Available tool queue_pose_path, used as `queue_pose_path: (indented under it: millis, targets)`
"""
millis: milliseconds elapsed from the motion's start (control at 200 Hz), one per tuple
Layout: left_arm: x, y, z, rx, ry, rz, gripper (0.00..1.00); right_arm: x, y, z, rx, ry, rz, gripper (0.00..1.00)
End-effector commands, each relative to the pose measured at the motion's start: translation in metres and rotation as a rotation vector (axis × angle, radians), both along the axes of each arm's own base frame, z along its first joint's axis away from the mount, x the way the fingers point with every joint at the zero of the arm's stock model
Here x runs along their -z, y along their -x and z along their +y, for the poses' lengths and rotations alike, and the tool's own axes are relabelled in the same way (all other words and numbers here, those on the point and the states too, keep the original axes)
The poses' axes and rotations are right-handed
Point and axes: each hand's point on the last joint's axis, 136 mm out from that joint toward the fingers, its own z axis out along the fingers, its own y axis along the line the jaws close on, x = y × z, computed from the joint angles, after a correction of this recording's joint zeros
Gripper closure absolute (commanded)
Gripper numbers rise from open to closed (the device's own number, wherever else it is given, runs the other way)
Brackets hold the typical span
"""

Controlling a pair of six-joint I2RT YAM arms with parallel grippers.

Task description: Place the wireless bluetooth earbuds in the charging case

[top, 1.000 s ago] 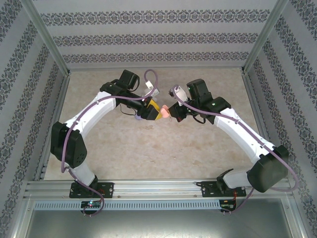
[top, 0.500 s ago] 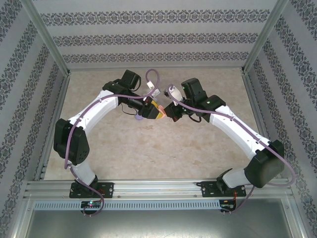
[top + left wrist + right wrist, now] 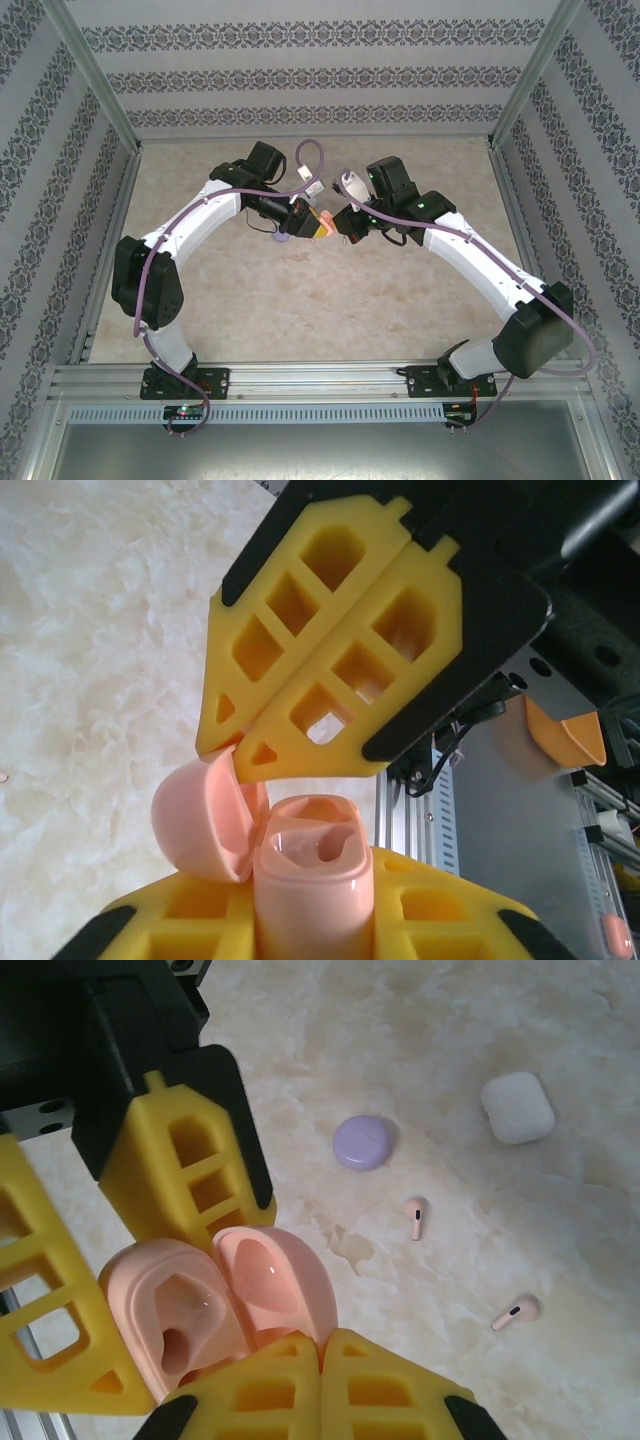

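A beige marbled table [image 3: 300,320] is sitting inside walls of patterned paper. Over its middle the left gripper [image 3: 310,905] is clamping its jaws on the body of an open pink charging case [image 3: 312,875], whose lid [image 3: 200,820] is hanging back to one side. The right gripper [image 3: 320,1345] is pressing its jaws together on the rim of the lid. A pale pink earbud [image 3: 416,1217] and a second earbud [image 3: 515,1312] are lying apart on the table, near a round purple case [image 3: 362,1142] and a white case [image 3: 517,1107].
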Motion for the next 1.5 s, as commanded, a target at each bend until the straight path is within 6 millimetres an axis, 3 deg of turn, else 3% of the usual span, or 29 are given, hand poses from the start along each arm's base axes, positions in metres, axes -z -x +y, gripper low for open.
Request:
queue_pose_path:
  millis: [0,50,100,175,320,450,634,804,1069,1264,1494]
  targets:
    - [-0.012,0.004,-0.006,0.042,0.053,-0.008,0.83,-0.021,-0.004,0.012,-0.015,-0.049,-0.048,1.0]
    - [-0.013,0.005,-0.006,0.046,0.061,-0.005,0.89,-0.024,-0.005,0.011,-0.006,-0.053,-0.054,1.0]
    - [-0.014,0.004,-0.006,0.045,0.068,-0.009,0.93,-0.027,-0.007,0.01,0.009,-0.053,-0.064,0.86]
    - [-0.014,0.002,-0.007,0.034,0.073,-0.016,0.98,-0.034,-0.009,0.003,0.045,-0.05,-0.083,0.76]
    - [-0.02,-0.012,-0.001,-0.034,0.09,-0.068,1.0,-0.053,-0.001,-0.02,0.11,-0.086,-0.105,0.6]
    - [-0.03,-0.03,0.013,-0.131,0.108,-0.128,1.0,-0.058,0.014,-0.044,0.182,-0.114,-0.109,0.47]
    - [-0.055,-0.047,0.03,-0.288,0.142,-0.276,1.0,-0.047,0.02,-0.068,0.319,-0.123,-0.075,0.37]
    - [-0.086,-0.053,0.05,-0.472,0.185,-0.463,1.0,-0.017,0.004,-0.073,0.463,-0.122,0.025,0.36]
    - [-0.125,-0.052,0.086,-0.721,0.276,-0.695,1.0,0.043,-0.026,-0.052,0.554,-0.036,0.174,0.36]
    - [-0.131,-0.058,0.116,-0.918,0.293,-0.787,1.0,0.08,-0.047,-0.02,0.529,0.05,0.245,0.38]
    - [-0.128,-0.054,0.119,-0.939,0.312,-0.764,1.0,0.115,-0.066,0.019,0.438,0.164,0.285,0.42]
